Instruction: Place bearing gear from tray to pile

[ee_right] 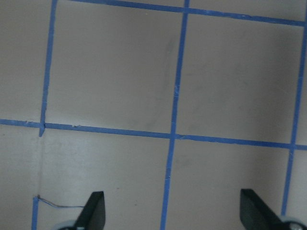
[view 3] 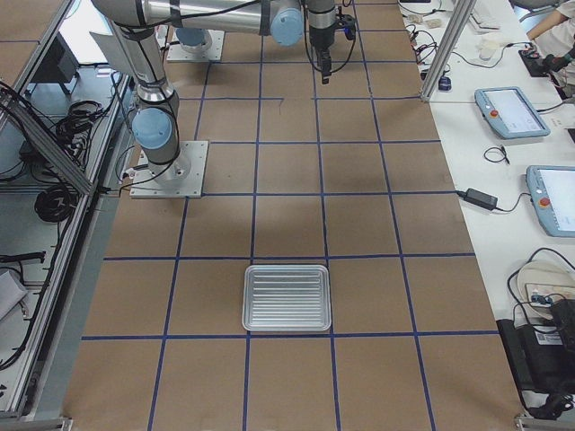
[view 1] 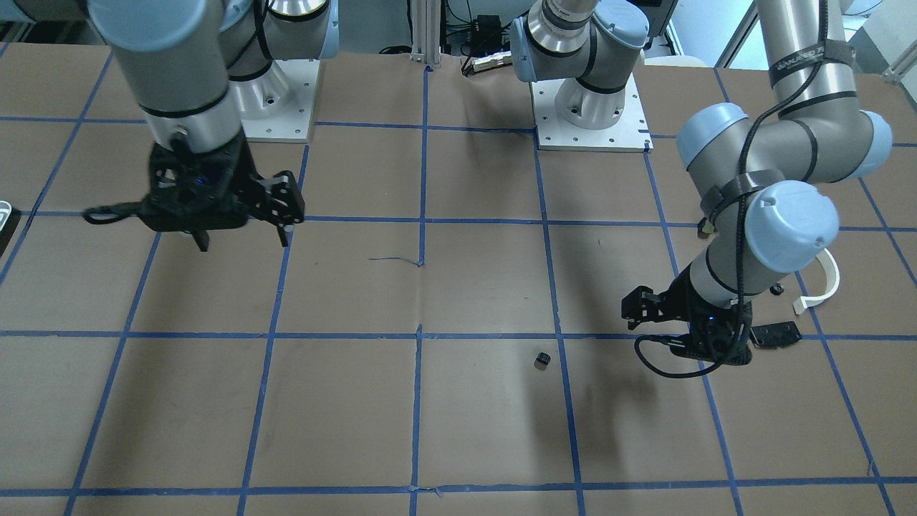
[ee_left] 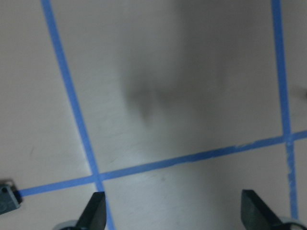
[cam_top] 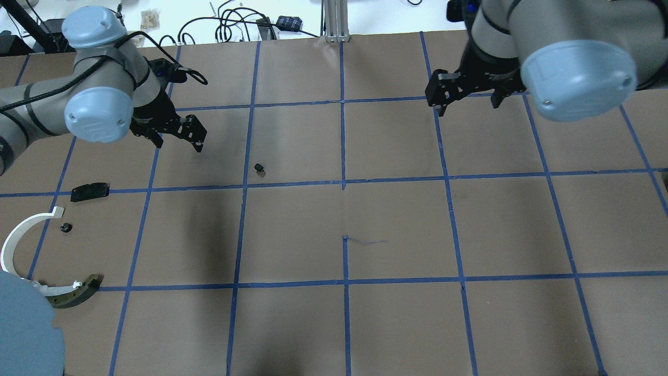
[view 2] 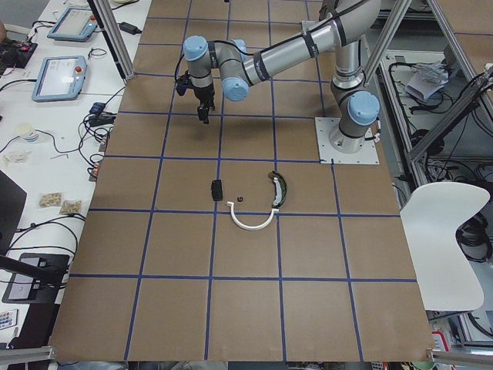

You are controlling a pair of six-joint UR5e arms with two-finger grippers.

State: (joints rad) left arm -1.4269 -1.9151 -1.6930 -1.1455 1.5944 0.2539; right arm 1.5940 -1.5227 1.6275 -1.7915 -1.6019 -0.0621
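Note:
The bearing gear [cam_top: 259,168], a small black part, lies alone on the table; it also shows in the front view [view 1: 542,360]. The pile lies at my left: a white half-ring [cam_top: 15,245], a dark curved piece [cam_top: 73,292], a flat black plate [cam_top: 90,191] and a tiny black part [cam_top: 66,227]. My left gripper [cam_top: 177,143] is open and empty, above the table between the plate and the gear. Its fingertips [ee_left: 96,211] frame bare table. My right gripper [cam_top: 467,104] is open and empty, far to the right. The silver tray [view 3: 287,297] is empty.
Brown table [cam_top: 344,224] with a grid of blue tape lines. The arm bases [view 1: 591,115] stand at the robot's edge. Cables and tablets lie beyond the far edge [cam_top: 235,26]. The tray sits at the table's right end, outside the overhead view.

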